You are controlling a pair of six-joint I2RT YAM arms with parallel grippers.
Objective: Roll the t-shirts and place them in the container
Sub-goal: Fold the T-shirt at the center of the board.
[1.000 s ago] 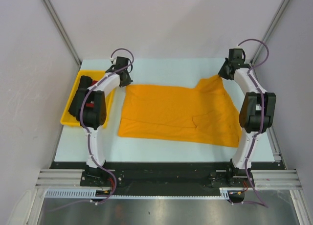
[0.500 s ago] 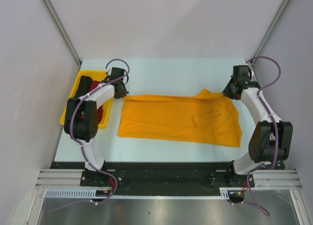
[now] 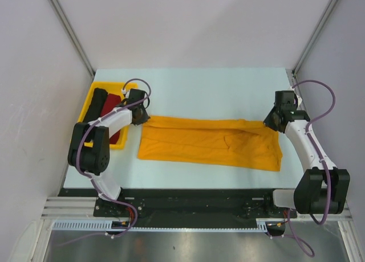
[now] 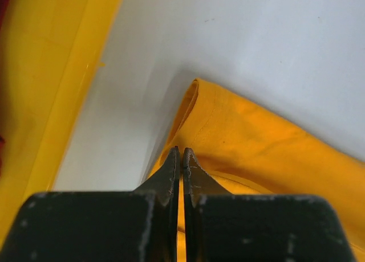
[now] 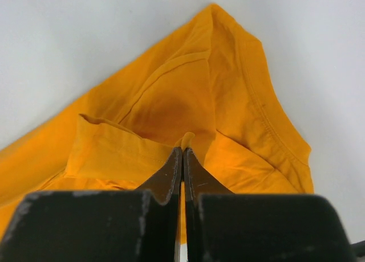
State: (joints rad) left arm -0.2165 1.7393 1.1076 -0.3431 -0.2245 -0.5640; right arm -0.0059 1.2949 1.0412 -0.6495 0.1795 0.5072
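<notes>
A mustard-orange t-shirt [image 3: 211, 143] lies as a wide band across the middle of the table, its far edge folded over toward the near side. My left gripper [image 3: 142, 117] is at the band's far left corner, shut on a pinch of the orange cloth [image 4: 245, 131]. My right gripper [image 3: 270, 121] is at the far right corner, shut on a fold of the same shirt [image 5: 188, 97] beside its sleeve hem. A black roll [image 3: 98, 101] and a dark red roll [image 3: 113, 101] lie in the yellow tray.
The yellow tray [image 3: 108, 84] stands at the table's left edge, right beside my left gripper; its rim [image 4: 57, 74] fills the left of the left wrist view. Grey walls close in the table on the left, back and right.
Both grippers have moved toward the near side, holding the shirt's far edge. The far part has folded over, so the shirt now makes a narrower band.
</notes>
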